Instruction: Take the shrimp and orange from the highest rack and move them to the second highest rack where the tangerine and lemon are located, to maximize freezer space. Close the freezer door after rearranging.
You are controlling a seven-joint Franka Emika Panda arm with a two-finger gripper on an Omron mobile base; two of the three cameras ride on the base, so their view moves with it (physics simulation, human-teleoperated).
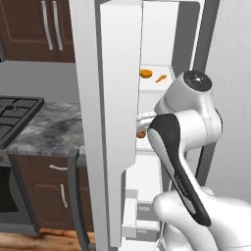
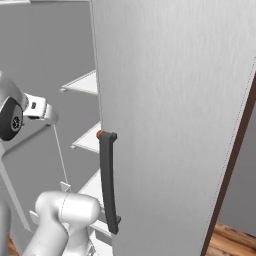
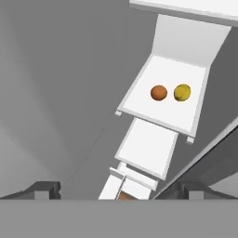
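Kitchen, freezer door (image 1: 117, 122) open, shelves lit. Orange (image 1: 145, 73) and shrimp (image 1: 161, 78) on top rack (image 1: 166, 71), untouched. Tangerine (image 3: 159, 92), lemon (image 3: 182, 92) side by side on rack below (image 3: 139, 100). Gripper (image 3: 119, 188) empty, jaws wide, well short of fruit. Advice: raise hand to top rack, centre jaws on orange before closing.

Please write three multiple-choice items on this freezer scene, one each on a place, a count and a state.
1. Where do the orange and shrimp lie?
A. On the stove
B. On the highest rack
C. On the floor

2. How many round fruits lie on the rack in the hand view?
A. Two
B. Four
C. None

3. How is the freezer door?
A. Shut
B. Removed
C. Open

Answers: 1 B, both sit on the top shelf in the left base view. 2 A, the tangerine and lemon lie side by side. 3 C, the shelves show past its edge.
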